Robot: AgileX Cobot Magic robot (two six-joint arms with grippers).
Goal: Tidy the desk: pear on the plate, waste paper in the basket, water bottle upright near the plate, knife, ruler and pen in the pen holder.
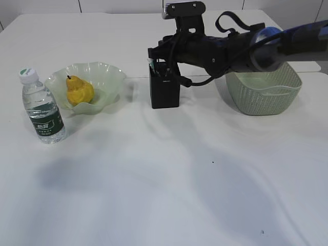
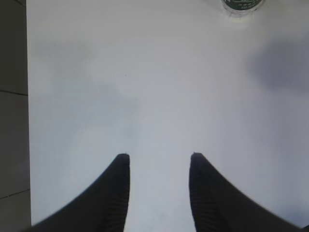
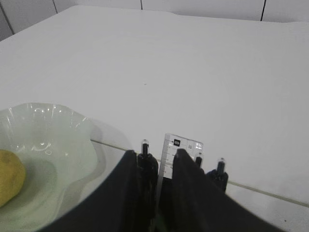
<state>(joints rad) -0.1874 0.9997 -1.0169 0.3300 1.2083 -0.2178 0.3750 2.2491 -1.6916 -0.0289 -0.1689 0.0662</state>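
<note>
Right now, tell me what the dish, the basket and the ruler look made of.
Dish: likely glass, pale green, glossy; light passes through its wavy rim.
Basket: probably moulded plastic, matte grey-green, with a woven-look lattice wall.
Ruler: clear plastic by its look; transparent, with fine printed marks.

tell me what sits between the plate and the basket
The pen holder stands between the plate and the basket, with the right end effector over it, in the exterior view.
</note>
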